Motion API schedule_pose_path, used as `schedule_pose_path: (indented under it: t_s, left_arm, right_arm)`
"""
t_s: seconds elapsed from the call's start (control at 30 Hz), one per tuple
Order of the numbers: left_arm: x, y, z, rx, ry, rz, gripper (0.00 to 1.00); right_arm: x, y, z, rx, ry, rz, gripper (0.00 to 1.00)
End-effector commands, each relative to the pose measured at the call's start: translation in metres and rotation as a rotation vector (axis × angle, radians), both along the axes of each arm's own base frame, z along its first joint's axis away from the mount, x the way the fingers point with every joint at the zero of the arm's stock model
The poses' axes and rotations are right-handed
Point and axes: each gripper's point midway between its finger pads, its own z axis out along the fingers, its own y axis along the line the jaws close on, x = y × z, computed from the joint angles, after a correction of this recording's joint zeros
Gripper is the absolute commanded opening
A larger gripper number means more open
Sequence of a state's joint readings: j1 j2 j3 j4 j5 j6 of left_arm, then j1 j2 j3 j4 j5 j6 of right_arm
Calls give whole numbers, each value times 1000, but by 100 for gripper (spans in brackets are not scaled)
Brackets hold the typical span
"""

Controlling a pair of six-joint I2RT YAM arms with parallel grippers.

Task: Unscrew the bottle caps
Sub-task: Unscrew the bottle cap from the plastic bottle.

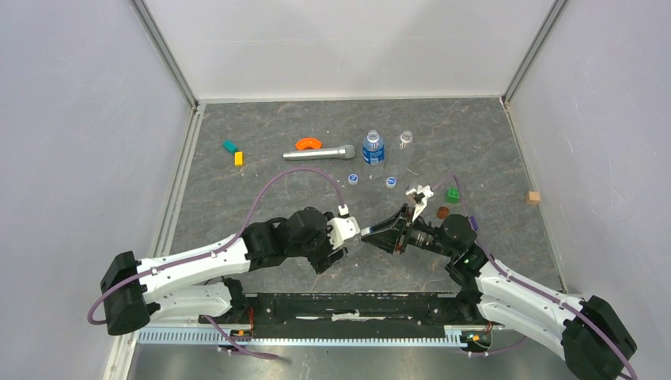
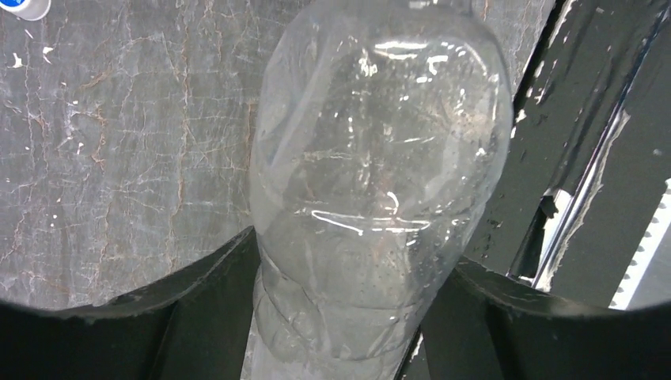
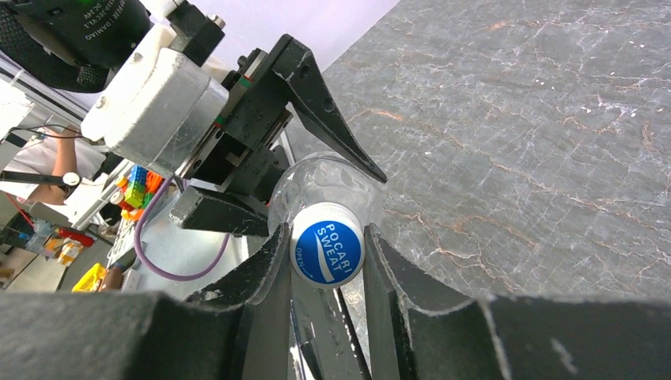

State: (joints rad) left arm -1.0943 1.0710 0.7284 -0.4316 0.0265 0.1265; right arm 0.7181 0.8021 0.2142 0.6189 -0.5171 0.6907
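My left gripper (image 1: 358, 234) is shut on a clear unlabelled bottle (image 2: 380, 182) and holds it sideways above the table's near middle. The bottle fills the left wrist view between the black fingers (image 2: 198, 301). My right gripper (image 1: 370, 233) faces it and is shut on that bottle's blue-topped cap (image 3: 326, 244), which sits between its fingers (image 3: 265, 269). Two loose caps (image 1: 353, 178) (image 1: 391, 182) lie on the table; one shows in the left wrist view (image 2: 24, 6). A blue-label bottle (image 1: 373, 147) and a clear bottle (image 1: 406, 138) stand behind them, both uncapped.
A silver cylinder (image 1: 319, 153) and an orange curved piece (image 1: 308, 143) lie at the back. Teal (image 1: 230, 146) and yellow (image 1: 238, 158) blocks are back left. A purple piece (image 1: 418, 194), a green block (image 1: 452, 194) and a brown cube (image 1: 532, 197) are to the right.
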Motion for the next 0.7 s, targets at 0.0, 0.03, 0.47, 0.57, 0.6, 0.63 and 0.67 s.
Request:
schedule_pose_path:
  t_s: [0.0, 0.03, 0.47, 0.57, 0.6, 0.63, 0.67]
  left_arm:
    - [9, -13, 21, -105, -37, 45, 69]
    - [10, -14, 23, -115, -39, 46, 66]
    - [7, -19, 32, -113, -53, -13, 28]
    - [9, -12, 24, -43, -58, -18, 23]
    - [10, -9, 23, -23, -62, -17, 22]
    - [10, -7, 21, -8, -64, -22, 22]
    - [10, -6, 20, 3, -65, -27, 22]
  right_arm:
    - [-4, 2, 14, 41, -32, 29, 0]
    - [-5, 3, 13, 37, -28, 34, 0]
    - [6, -1, -3, -52, -5, 0, 52]
    - [14, -9, -1, -54, 31, -6, 55]
    - [16, -12, 0, -49, 50, 2, 55]
    - [17, -15, -1, -47, 65, 6, 56]
    - [18, -17, 0, -45, 71, 14, 56]
